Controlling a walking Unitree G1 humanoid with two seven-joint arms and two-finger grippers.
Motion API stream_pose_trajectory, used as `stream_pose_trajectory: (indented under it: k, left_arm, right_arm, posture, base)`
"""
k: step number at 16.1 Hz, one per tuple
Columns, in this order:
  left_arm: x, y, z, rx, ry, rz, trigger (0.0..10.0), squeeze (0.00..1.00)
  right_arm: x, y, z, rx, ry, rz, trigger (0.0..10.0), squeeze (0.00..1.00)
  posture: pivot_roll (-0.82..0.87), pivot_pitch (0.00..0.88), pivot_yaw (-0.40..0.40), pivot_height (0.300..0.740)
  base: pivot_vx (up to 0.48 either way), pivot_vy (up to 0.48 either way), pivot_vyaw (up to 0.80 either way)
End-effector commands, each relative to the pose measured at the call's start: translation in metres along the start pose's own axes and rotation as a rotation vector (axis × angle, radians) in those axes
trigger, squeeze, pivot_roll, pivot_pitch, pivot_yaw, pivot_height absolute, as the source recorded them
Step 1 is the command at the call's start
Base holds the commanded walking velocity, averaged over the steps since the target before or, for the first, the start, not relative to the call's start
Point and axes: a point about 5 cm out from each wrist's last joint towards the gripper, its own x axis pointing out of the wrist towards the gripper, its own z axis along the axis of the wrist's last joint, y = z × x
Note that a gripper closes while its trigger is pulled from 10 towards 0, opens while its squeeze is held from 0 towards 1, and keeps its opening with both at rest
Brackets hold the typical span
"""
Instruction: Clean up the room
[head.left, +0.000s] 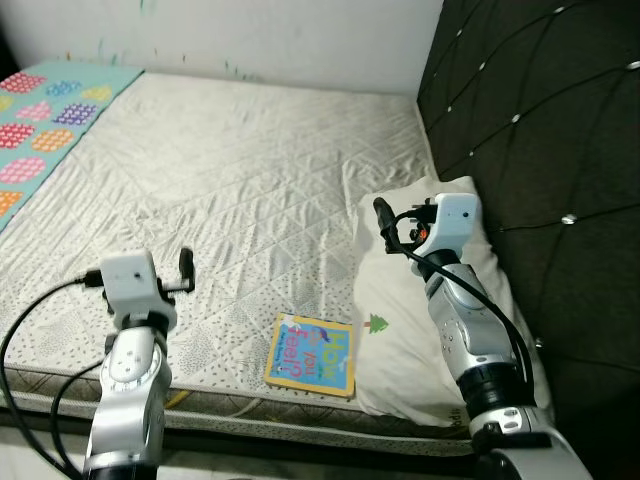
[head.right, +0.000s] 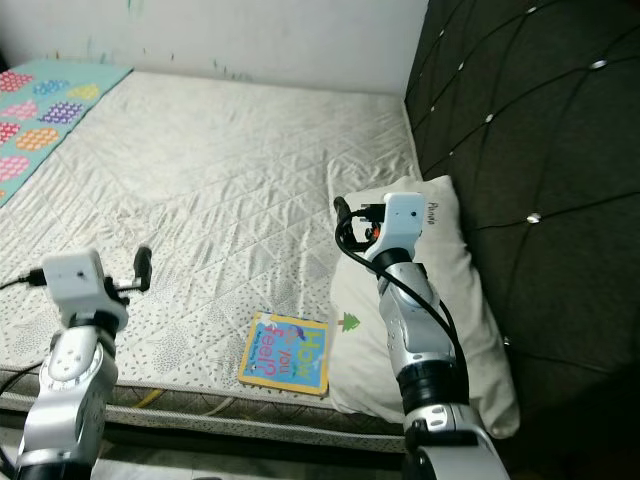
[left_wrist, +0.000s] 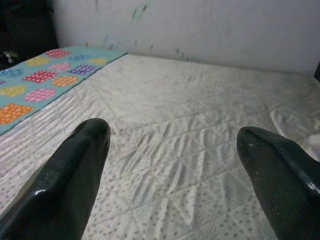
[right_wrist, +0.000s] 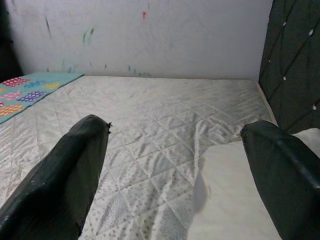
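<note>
Bed: bare quilted mattress (head.left: 230, 180) against a dark tufted headboard (head.left: 540, 130).
Book: a colourful children's book (head.left: 311, 354) lies flat at the mattress's near edge, just beside a white pillow (head.left: 400, 330).
Left end effector (head.left: 186, 268): fingers spread, empty, held over the mattress left of the book.
Right end effector (head.left: 384, 221): fingers spread, empty, above the pillow.
Risk: the book lies so near the edge that a nudge could likely tip it to the floor; thin and flat, it may slip a pinch.
</note>
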Motion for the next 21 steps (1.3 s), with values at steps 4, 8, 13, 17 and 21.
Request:
stream_pose_trajectory:
  k: [4, 8, 13, 17, 21]
  left_arm:
    - [-0.005, -0.007, 0.004, -0.049, -0.010, -0.025, 10.0, 0.00]
    - [-0.007, -0.017, 0.010, -0.082, -0.026, -0.086, 10.0, 0.00]
    - [-0.007, -0.024, 0.010, -0.101, -0.019, -0.111, 10.0, 0.00]
    - [-0.007, -0.023, 0.011, -0.153, -0.017, -0.098, 10.0, 0.00]
    - [-0.008, -0.022, 0.010, -0.162, -0.010, -0.094, 10.0, 0.00]
  right_arm:
    - [-0.014, -0.002, -0.016, -0.023, 0.069, -0.019, 10.0, 0.00]
    - [-0.019, -0.007, -0.017, -0.048, 0.101, -0.044, 10.0, 0.00]
    - [-0.027, -0.013, -0.015, -0.052, 0.108, -0.040, 10.0, 0.00]
    - [-0.028, -0.010, -0.014, -0.047, 0.117, -0.019, 10.0, 0.00]
    - [-0.029, -0.010, -0.016, -0.050, 0.134, -0.023, 10.0, 0.00]
  posture:
    - [0.10, 0.000, -0.077, 0.740]
    - [0.09, 0.000, -0.087, 0.740]
    - [0.06, 0.005, -0.092, 0.740]
    - [0.06, 0.007, -0.097, 0.740]
    - [0.06, 0.007, -0.097, 0.740]
  base:
    - [0.000, 0.000, 0.00]
    - [0.000, -0.148, 0.00]
    - [0.000, -0.355, 0.00]
    - [0.000, -0.360, 0.00]
    - [0.000, 0.000, 0.00]
